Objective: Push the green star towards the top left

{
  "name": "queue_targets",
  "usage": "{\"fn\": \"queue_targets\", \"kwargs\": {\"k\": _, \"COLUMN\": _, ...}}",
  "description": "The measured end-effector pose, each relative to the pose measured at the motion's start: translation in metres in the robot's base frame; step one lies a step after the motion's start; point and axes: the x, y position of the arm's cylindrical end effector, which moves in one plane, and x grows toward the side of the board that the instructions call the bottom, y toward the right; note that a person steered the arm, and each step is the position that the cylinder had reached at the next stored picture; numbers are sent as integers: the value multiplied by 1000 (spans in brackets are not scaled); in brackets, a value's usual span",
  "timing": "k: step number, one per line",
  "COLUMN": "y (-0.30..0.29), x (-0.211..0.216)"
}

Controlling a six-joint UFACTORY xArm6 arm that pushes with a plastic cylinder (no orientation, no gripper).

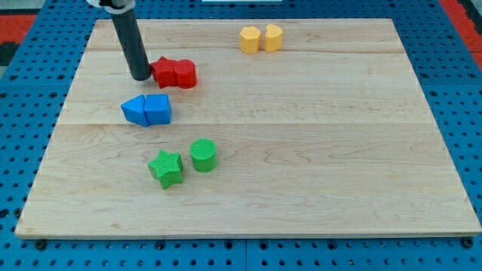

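The green star (166, 167) lies on the wooden board at the lower left of centre. A green cylinder (203, 154) stands just to its right, a small gap between them. My tip (140, 77) is at the upper left of the board, touching the left side of two red blocks (175, 73). It is well above the green star, with two blue blocks (147, 110) lying between them.
Two yellow blocks (261, 38) sit side by side near the top edge, right of centre. The wooden board (316, 150) rests on a blue perforated table (22, 113).
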Motion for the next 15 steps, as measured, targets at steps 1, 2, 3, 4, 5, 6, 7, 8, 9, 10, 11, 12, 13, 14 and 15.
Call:
{"fn": "queue_targets", "kwargs": {"k": 1, "y": 43, "x": 0}}
{"fn": "queue_targets", "kwargs": {"k": 2, "y": 73, "x": 0}}
{"fn": "queue_targets", "kwargs": {"k": 3, "y": 125, "x": 30}}
{"fn": "queue_targets", "kwargs": {"k": 4, "y": 177, "x": 86}}
{"fn": "queue_targets", "kwargs": {"k": 5, "y": 169, "x": 180}}
{"fn": "queue_targets", "kwargs": {"k": 6, "y": 86, "x": 203}}
{"fn": "queue_targets", "kwargs": {"k": 7, "y": 18, "x": 191}}
{"fn": "queue_targets", "kwargs": {"k": 8, "y": -34, "x": 181}}
{"fn": "queue_targets", "kwargs": {"k": 9, "y": 19, "x": 207}}
{"fn": "queue_targets", "kwargs": {"k": 10, "y": 39, "x": 197}}
{"fn": "queue_targets", "kwargs": {"k": 11, "y": 55, "x": 171}}
{"fn": "queue_targets", "kwargs": {"k": 12, "y": 12, "x": 149}}
{"fn": "queue_targets", "kwargs": {"k": 13, "y": -52, "x": 136}}
{"fn": "queue_targets", "kwargs": {"k": 14, "y": -57, "x": 117}}
{"fn": "queue_targets", "kwargs": {"k": 15, "y": -54, "x": 112}}
